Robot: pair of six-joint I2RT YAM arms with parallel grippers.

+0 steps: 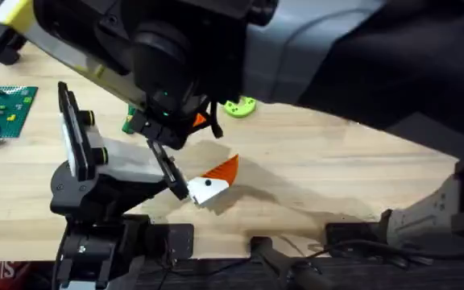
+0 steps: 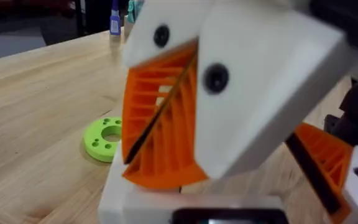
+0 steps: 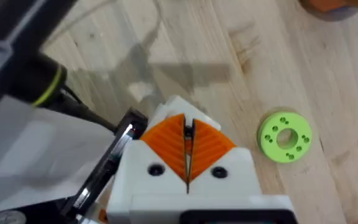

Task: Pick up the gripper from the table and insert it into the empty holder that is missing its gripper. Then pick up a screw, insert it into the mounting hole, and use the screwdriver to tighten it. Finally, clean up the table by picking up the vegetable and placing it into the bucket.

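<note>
My left gripper [image 2: 164,102] is shut, its white fingers holding the orange ribbed pads together along a thin dark line. Beside it are my right gripper's white fingers with orange ribbed tips [image 2: 328,163]. In the overhead view a white and orange finger piece [image 1: 213,180] sits at the end of the left arm, mid-table. My right gripper [image 3: 187,135] is shut on the loose white finger, just above the wood. An orange edge [image 3: 337,5], possibly the bucket, shows far off. The screwdriver is hidden or out of view, and the vegetable is partly hidden.
A lime-green disc [image 1: 240,106] with a centre hole lies flat on the table, close to both grippers [image 3: 284,137] [image 2: 107,138]. A green brick plate [image 1: 2,113] sits at the far left. The right arm hangs large, dark and blurred across the overhead view.
</note>
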